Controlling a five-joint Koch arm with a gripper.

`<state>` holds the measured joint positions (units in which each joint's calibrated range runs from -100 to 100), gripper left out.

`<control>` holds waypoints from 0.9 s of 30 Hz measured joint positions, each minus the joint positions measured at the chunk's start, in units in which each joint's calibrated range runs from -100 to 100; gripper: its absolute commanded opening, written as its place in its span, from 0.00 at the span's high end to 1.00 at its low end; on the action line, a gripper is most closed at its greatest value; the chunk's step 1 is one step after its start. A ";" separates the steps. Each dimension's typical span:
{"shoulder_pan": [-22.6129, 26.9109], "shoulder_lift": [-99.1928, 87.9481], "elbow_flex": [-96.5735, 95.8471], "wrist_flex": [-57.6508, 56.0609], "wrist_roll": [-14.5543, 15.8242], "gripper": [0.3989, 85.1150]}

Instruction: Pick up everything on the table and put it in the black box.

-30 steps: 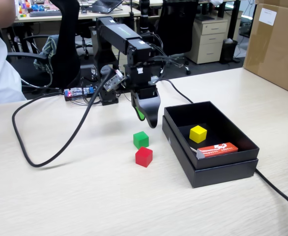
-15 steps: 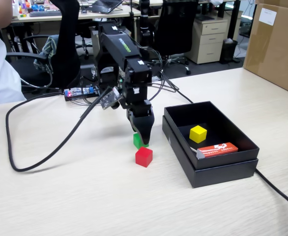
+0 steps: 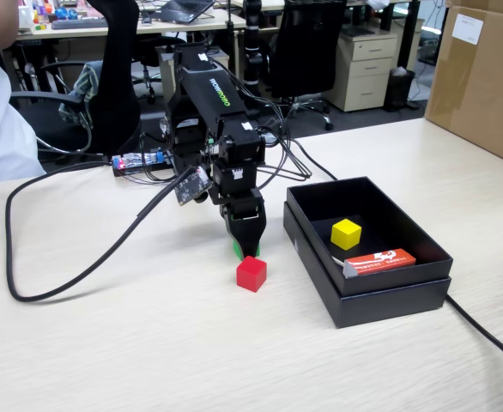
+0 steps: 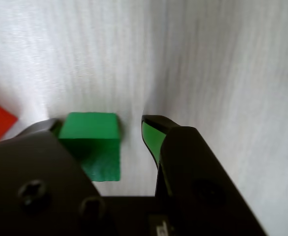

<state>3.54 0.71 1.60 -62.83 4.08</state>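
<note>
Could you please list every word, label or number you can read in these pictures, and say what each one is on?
"WOWROBO", in green letters down the black upper link of the robot arm in the fixed view.
White print on the flat red-orange packet inside the shallow matte black box: too small to read.
White label on the big brown cardboard carton: too blurred to read.
Wrist view: no text.

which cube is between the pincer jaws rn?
The green cube: in the wrist view it sits between the open pincer jaws, with a gap to one jaw. The red cube lies beside it on the table; the yellow cube is in the black box.
</note>
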 measured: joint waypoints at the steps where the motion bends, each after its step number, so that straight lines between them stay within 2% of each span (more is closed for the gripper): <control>1: 0.00 0.00 0.55 0.54 0.20 0.82; 4: -0.10 0.00 1.37 0.70 0.88 0.92; 8: -0.10 -0.39 1.37 0.70 1.56 0.99; 15: 0.98 -12.94 2.92 0.46 1.90 0.99; 19: 5.42 -24.47 15.06 -0.39 2.20 0.99; 25: 11.43 -19.42 27.20 -0.46 2.69 0.99; 27: 12.94 -8.28 30.12 -0.46 3.42 0.99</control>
<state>16.48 -7.57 31.72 -63.30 7.50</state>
